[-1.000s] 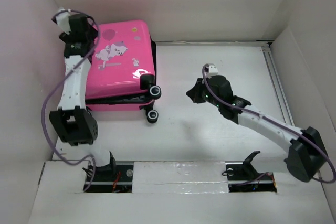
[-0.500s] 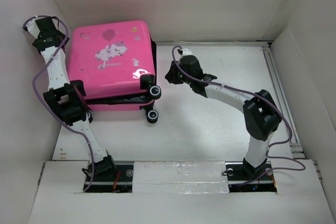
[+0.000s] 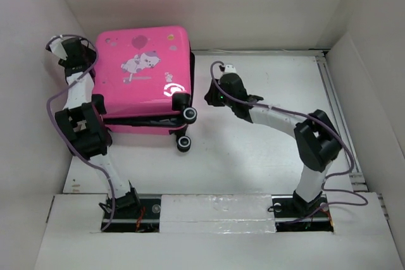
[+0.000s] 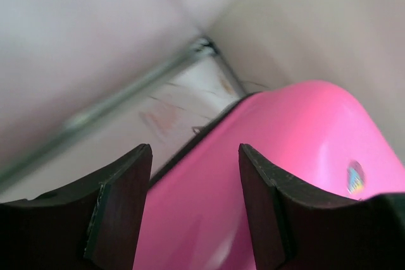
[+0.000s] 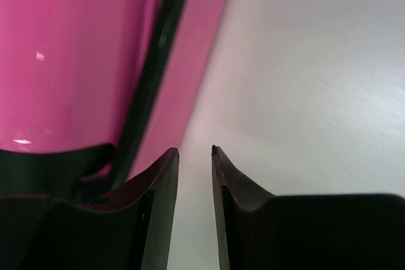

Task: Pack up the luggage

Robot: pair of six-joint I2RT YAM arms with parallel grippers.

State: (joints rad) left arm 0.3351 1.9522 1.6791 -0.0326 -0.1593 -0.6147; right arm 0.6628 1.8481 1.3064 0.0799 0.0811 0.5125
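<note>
Luggage [image 3: 142, 77], lid down, lies at the table's [image 3: 266, 156] far left. Left fingers [image 4: 120, 207], parted and empty, reach over its left edge; right fingers [image 5: 161, 213], narrowly parted and empty, sit just beside its right seam.

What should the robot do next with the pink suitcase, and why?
Probably keep pushing the luggage toward the table's middle with the left gripper, since it is already sliding that way. A dark gap shows between its two pink shells, so the lid looks not quite shut, and the right jaws hang slightly apart and empty right beside it. The left gripper is open at the far corner, holding nothing.
</note>
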